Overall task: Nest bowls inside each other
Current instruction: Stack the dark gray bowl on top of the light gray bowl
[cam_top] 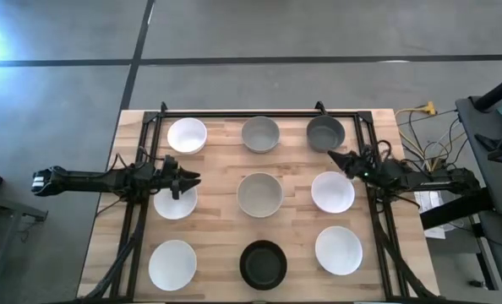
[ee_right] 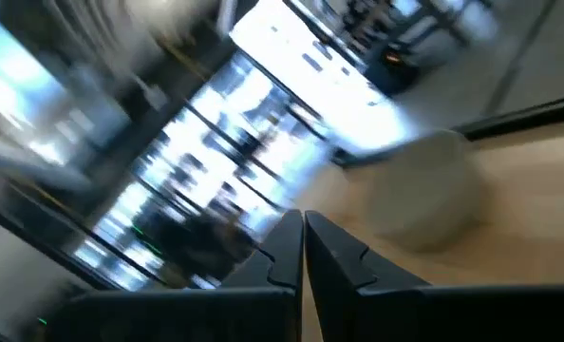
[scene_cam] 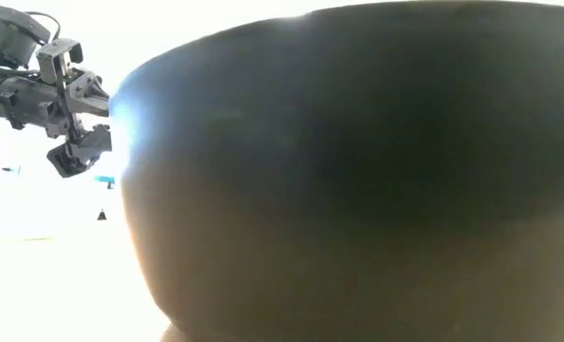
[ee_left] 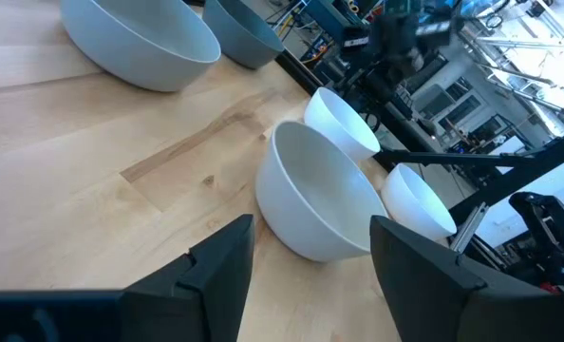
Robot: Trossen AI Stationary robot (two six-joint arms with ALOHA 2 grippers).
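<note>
While I scan the wooden table (cam_top: pixel 217 211) from above, left to right, I log this:

Left column: three white bowls, far (cam_top: pixel 187 135), middle (cam_top: pixel 175 201), near (cam_top: pixel 172 263).
Left gripper (cam_top: pixel 192 179): over the far edge of the middle white bowl, fingers (ee_left: pixel 220 271) spread apart with nothing between them.
Centre column: a light grey bowl (cam_top: pixel 260 133) at the far side, another light grey bowl (cam_top: pixel 259 194) mid-table, the black bowl (cam_top: pixel 263 263) nearest me. That black bowl fills my low view.
Right gripper (cam_top: pixel 335 157): between the dark grey bowl (cam_top: pixel 325 132) and the middle-right white bowl (cam_top: pixel 332 192), just off the dark one's near edge; its wrist view shows the fingers (ee_right: pixel 284 249) pressed together, holding nothing.
Right column: dark grey bowl far, white bowl middle, white bowl (cam_top: pixel 338 251) near.
Stacking: all nine bowls sit apart in a three-by-three grid, none inside another.
</note>
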